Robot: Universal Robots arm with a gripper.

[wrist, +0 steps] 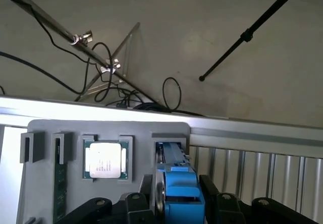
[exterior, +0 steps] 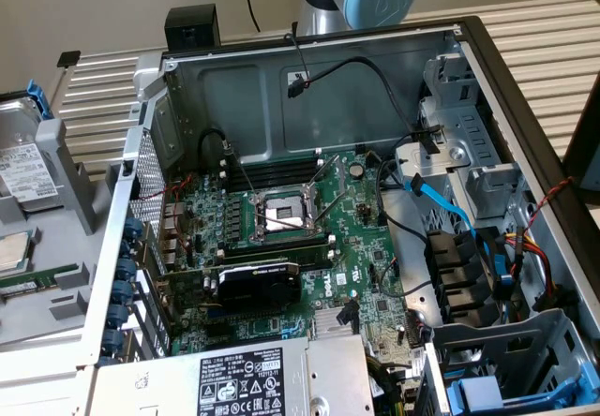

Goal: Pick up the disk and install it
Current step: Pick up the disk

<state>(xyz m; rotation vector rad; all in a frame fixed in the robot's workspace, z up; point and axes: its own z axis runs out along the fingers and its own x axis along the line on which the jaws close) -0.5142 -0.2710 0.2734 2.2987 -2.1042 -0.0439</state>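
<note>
The claw (wrist: 177, 210) straddles the book-sized silver-grey metal disk in its blue plastic carrier (wrist: 179, 183). Little room shows on either flank, and I cannot tell whether the claw clamps the disk or merely stands beside it. The disk stands on edge in a slot of the grey plastic holder (wrist: 136, 133), whose walls hem it closely. In the exterior view the disk (exterior: 19, 168) sits at the far left, its white printed label facing out and a blue tab rising above it.

Beside it, in the same holder, lie a small square silver processor chip (wrist: 105, 159) and a green memory stick (wrist: 59, 183), each in its own recess. The open computer case (exterior: 525, 107) lies just beside the holder on the pale ribbed tabletop (exterior: 534, 32).
</note>
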